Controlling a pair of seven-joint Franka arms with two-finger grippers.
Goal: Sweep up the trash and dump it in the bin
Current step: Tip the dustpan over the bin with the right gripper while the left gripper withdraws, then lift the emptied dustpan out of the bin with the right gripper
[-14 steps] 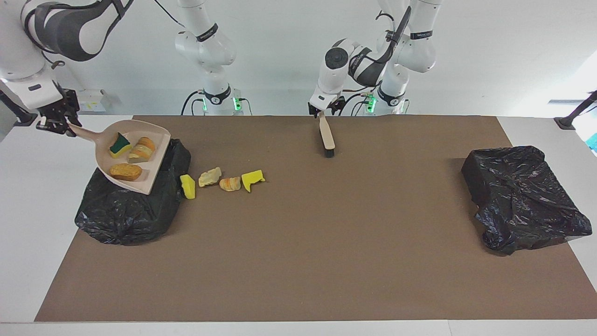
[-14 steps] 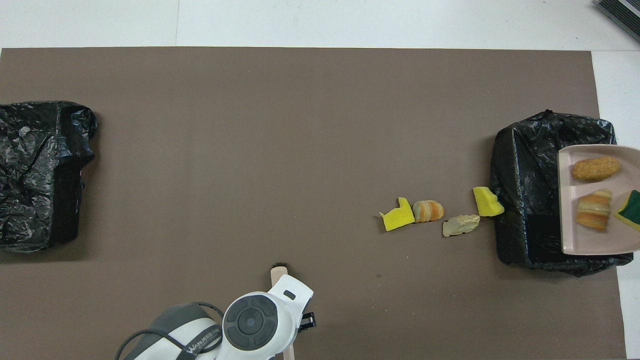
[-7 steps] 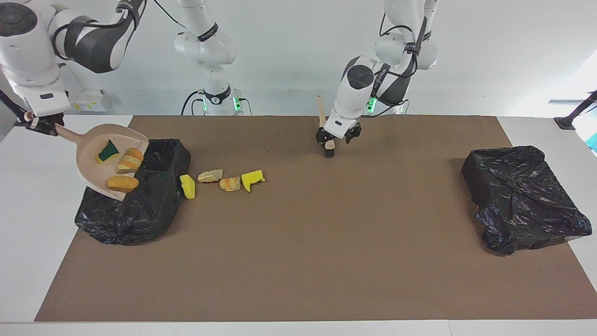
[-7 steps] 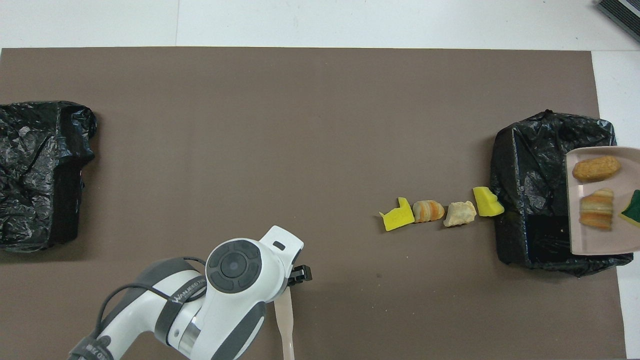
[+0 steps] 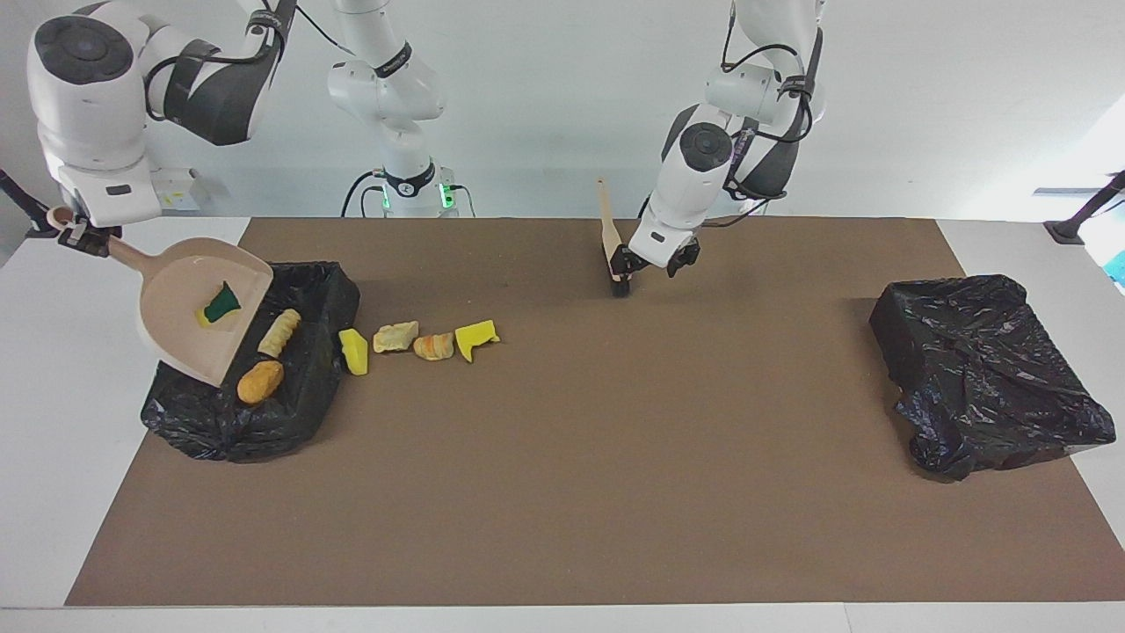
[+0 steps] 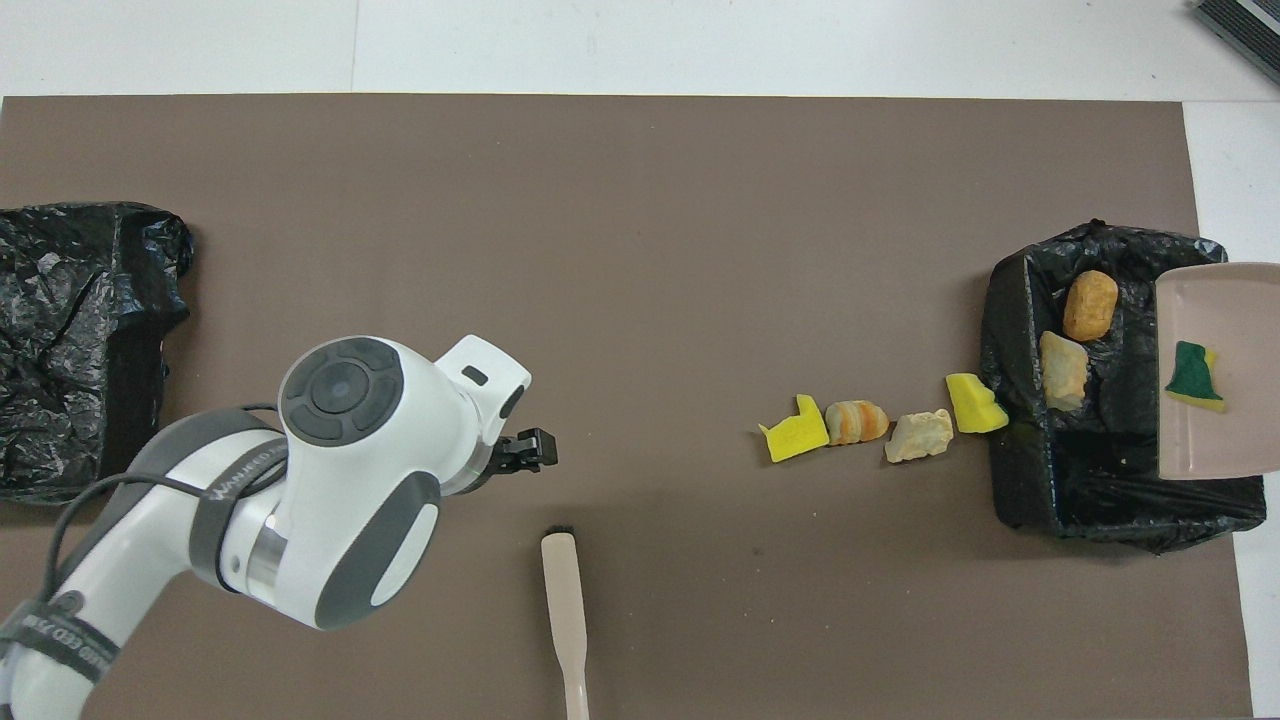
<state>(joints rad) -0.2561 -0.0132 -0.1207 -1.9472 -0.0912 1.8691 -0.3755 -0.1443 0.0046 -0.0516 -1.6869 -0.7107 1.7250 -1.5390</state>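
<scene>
Brown counter mat (image 5: 562, 492), 2 black bins, 7 trash pcs.
My right gripper (image 5: 83, 239) clamps dustpan (image 5: 189, 321) handle over bin (image 5: 290, 404): 1 sponge (image 5: 220, 303) in pan, 2 pastries (image 5: 279, 332) in bin, 4 pcs (image 5: 417, 341) on mat beside it. Left gripper (image 5: 655, 262) apart, by brush (image 5: 613, 246).

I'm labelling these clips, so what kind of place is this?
Probably a robotics lab: two white arms bolted at a table under a brown mat, with bag-lined bins at its ends and staged sponge and pastry trash.
</scene>
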